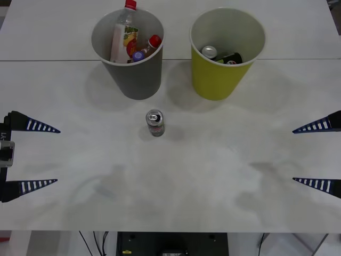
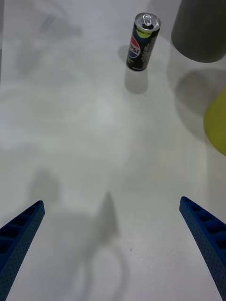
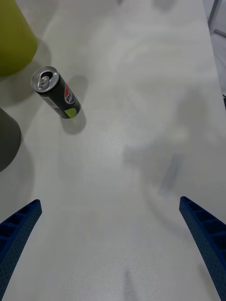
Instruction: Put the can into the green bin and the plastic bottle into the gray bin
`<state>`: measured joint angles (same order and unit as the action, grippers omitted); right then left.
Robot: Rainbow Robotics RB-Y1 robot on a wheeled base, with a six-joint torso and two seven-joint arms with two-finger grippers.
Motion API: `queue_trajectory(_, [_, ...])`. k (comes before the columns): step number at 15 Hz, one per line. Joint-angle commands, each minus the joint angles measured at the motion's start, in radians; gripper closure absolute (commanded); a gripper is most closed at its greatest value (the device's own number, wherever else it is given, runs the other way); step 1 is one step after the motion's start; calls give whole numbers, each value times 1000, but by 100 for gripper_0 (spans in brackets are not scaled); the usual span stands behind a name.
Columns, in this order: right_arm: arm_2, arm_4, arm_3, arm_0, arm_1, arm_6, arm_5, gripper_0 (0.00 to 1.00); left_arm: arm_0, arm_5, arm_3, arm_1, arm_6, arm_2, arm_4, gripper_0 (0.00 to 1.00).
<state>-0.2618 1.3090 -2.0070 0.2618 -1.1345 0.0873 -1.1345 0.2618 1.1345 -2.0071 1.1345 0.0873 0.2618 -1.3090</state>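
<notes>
A slim can (image 1: 155,122) with a silver top and a dark label stands upright on the white table, just in front of the gray bin's right side. It also shows in the right wrist view (image 2: 142,42) and the left wrist view (image 3: 55,93). The gray bin (image 1: 136,80) holds a plastic bottle (image 1: 123,37) with a red cap, beside smaller bottles. Inside the green bin (image 1: 216,80) lie cans. My left gripper (image 1: 40,156) hangs open at the left edge and my right gripper (image 1: 309,154) hangs open at the right edge, both far from the can and holding nothing.
The two bins stand side by side at the back of the table (image 1: 202,176), near a seam in the tabletop. The gray bin's wall (image 2: 200,28) and the green bin's side (image 2: 217,122) edge the right wrist view. Cables hang below the table's front edge.
</notes>
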Motion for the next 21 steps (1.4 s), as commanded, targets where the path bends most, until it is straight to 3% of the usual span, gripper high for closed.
queue_trajectory(1, [0, 0, 0, 0, 0, 0, 0, 0, 0, 0, 0, 0, 0, 0, 0, 0])
queue_trajectory(10, [0, 0, 0, 0, 0, 0, 0, 0, 5, -38, -5, -44, -46, -29, 8, 0])
queue_trajectory(12, [0, 0, 0, 0, 0, 0, 0, 0, 4, -102, 13, -55, -116, -78, 62, 0])
queue_trajectory(15, [0, 0, 0, 0, 0, 0, 0, 0, -18, -194, 38, -56, -136, -151, 112, 0])
queue_trajectory(19, [0, 0, 0, 0, 0, 0, 0, 0, -128, -262, 163, -64, -133, -288, 217, 0])
queue_trajectory(21, [0, 0, 0, 0, 0, 0, 0, 0, -168, -265, 225, -137, -126, -306, 221, 0])
